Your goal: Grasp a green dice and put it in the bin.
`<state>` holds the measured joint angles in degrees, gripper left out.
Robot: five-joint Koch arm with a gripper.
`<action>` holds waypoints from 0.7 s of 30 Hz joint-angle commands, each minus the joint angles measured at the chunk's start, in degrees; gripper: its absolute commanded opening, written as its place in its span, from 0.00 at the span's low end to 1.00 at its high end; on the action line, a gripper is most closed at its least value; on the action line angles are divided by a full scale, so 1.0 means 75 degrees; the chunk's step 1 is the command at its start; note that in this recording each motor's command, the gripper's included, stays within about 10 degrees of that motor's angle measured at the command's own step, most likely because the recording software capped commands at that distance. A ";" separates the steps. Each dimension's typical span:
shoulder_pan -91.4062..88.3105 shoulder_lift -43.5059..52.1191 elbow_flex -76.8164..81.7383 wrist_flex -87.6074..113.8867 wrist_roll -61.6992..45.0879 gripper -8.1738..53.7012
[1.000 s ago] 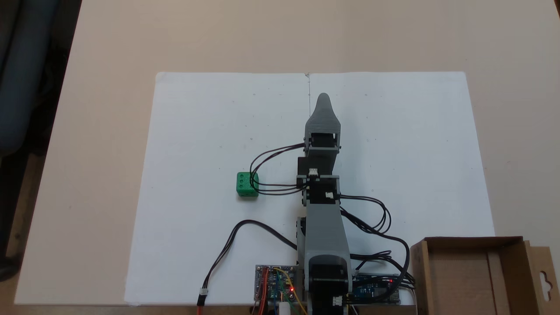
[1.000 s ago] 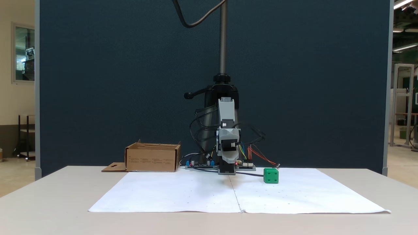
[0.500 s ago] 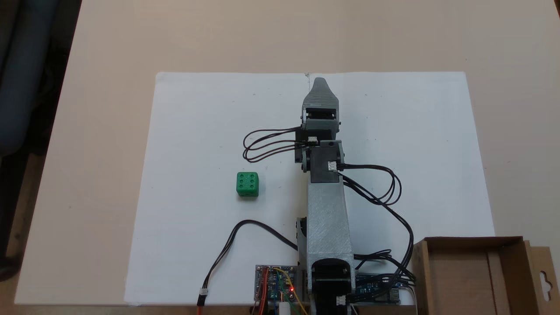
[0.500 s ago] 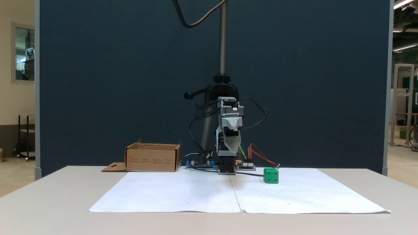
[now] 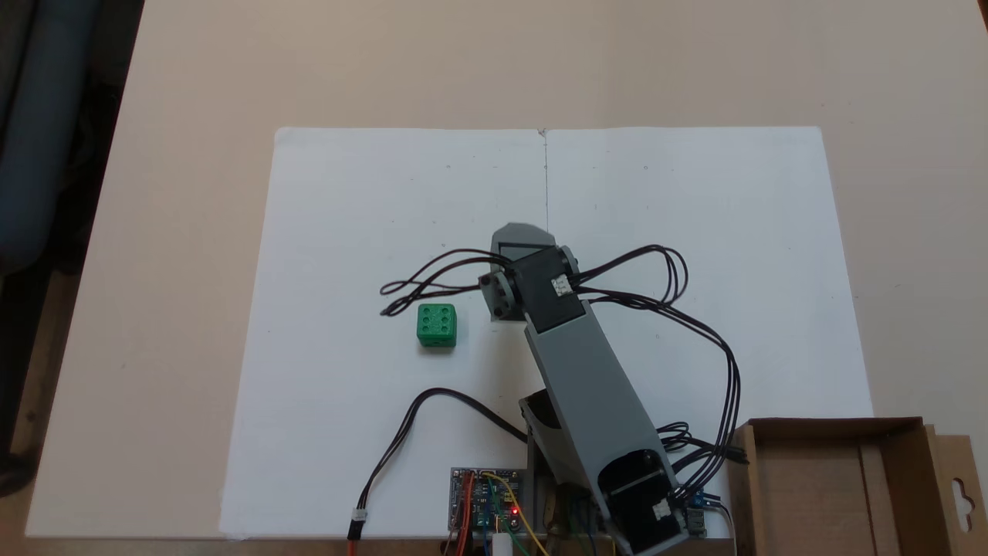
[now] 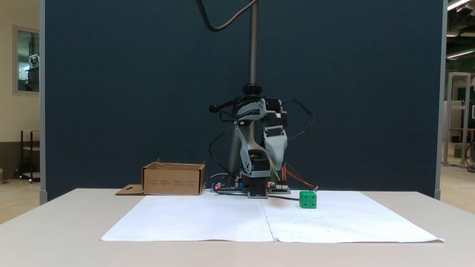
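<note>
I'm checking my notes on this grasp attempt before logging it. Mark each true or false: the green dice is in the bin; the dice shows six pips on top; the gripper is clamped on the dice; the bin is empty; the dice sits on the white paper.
1. The green dice is in the bin. False: it lies on the table, well apart from the bin.
2. The dice shows six pips on top. True, in the fixed view from above.
3. The gripper is clamped on the dice. False: it hangs in the air, above the dice and to one side of it, touching nothing.
4. The bin is empty. True as far as its visible floor shows.
5. The dice sits on the white paper. True.
</note>
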<state>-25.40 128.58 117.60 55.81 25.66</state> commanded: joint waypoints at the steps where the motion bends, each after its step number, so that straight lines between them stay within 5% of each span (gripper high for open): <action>1: -0.0445 0.0387 -0.0469 0.1066 0.1275 0.78; 11: -0.1172 0.0375 -0.1031 0.1020 0.3445 0.76; 21: -0.2180 0.0129 -0.1301 0.0750 0.3691 0.76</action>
<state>-39.99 128.41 110.39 61.26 48.25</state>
